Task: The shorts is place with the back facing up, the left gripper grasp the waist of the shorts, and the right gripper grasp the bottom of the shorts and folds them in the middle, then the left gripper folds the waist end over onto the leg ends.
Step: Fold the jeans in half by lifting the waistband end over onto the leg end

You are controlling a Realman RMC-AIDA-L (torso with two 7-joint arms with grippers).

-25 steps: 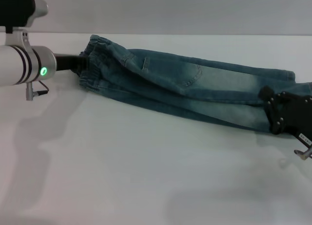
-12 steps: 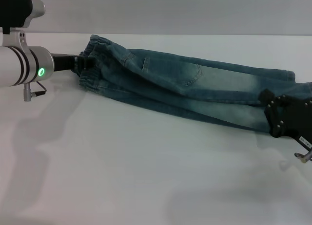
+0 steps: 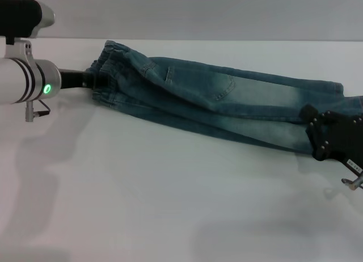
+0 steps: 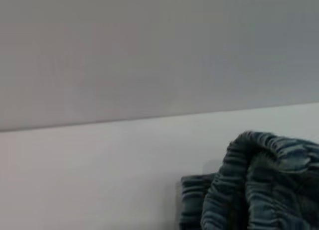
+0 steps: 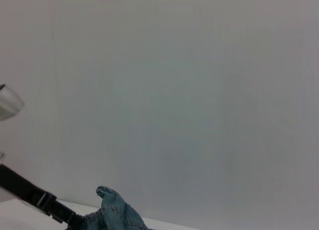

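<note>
The shorts [image 3: 227,97] lie folded lengthwise in a long strip across the white table [image 3: 170,194], one back pocket [image 3: 218,86] facing up. My left gripper [image 3: 99,77] reaches in from the left and is shut on the puckered waist [image 3: 110,75]. The left wrist view shows that bunched waist [image 4: 259,180] close up. My right gripper [image 3: 315,126] sits at the right end, against the lower edge of the leg ends [image 3: 340,94]; its body hides its tips. The right wrist view shows the waist [image 5: 112,212] far off, with the left gripper [image 5: 75,219] beside it.
A plain grey wall [image 3: 198,12] stands behind the table's far edge. Bare white tabletop stretches in front of the shorts, toward the near edge.
My left arm has drawn slightly to the left, showing more of the black gripper, while the waist has stayed in place. The right gripper has dropped a little toward the table's near edge.
</note>
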